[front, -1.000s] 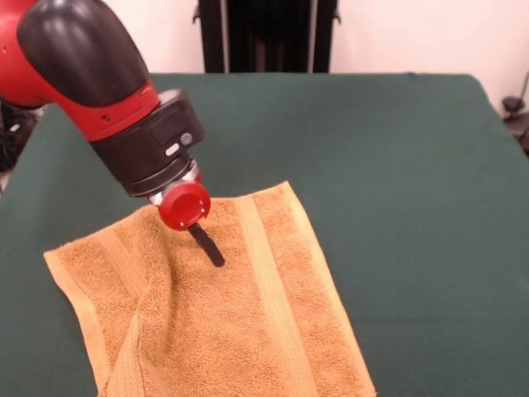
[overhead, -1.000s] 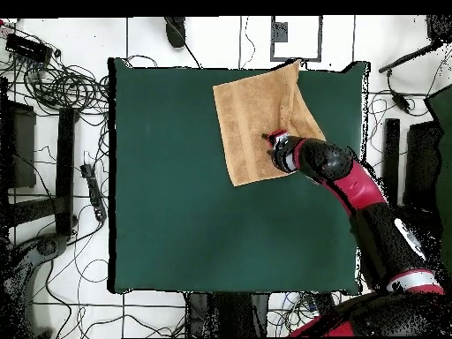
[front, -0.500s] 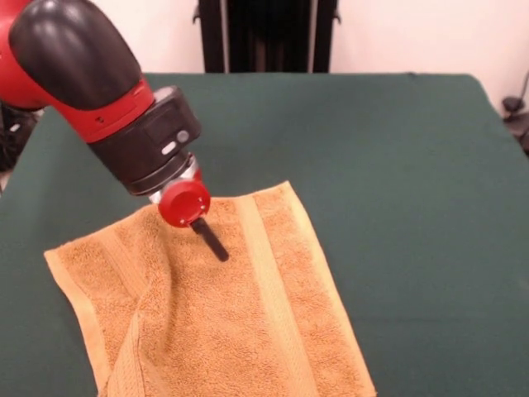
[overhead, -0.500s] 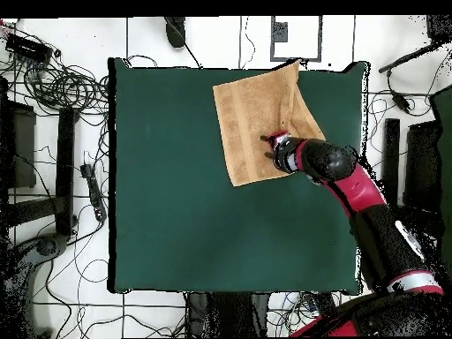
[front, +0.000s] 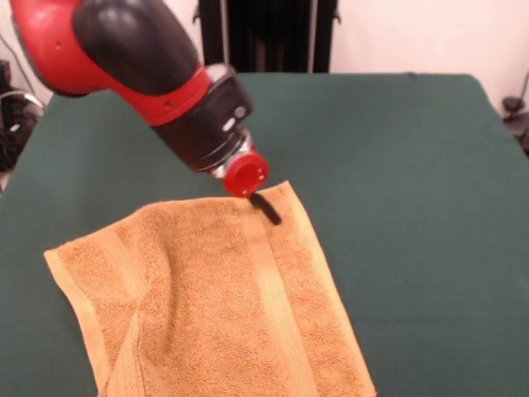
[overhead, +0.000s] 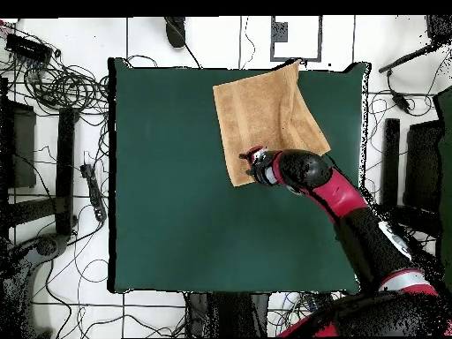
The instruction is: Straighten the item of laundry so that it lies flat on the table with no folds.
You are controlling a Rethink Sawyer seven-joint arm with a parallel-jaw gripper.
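- Nearest the front camera, the towel (front: 219, 306) runs off the bottom of the front view, spread on the green table (front: 413, 207); from overhead it sits in one corner region, its far tip just past the table edge.
- Most of it looks flat to me, with one of its two pale woven bands (front: 273, 302) running up it right of the middle.
- What is left, I judge: a soft ridge (front: 161, 285) on the side by the second band, where the cloth puckers and the edge looks doubled.
- Further back, my gripper (front: 266, 208) now hangs over the towel's far edge, near its corner; a second ago I was over the middle of the cloth.
- My fingers are wide open, holding nothing.
- The towel itself has not visibly shifted.
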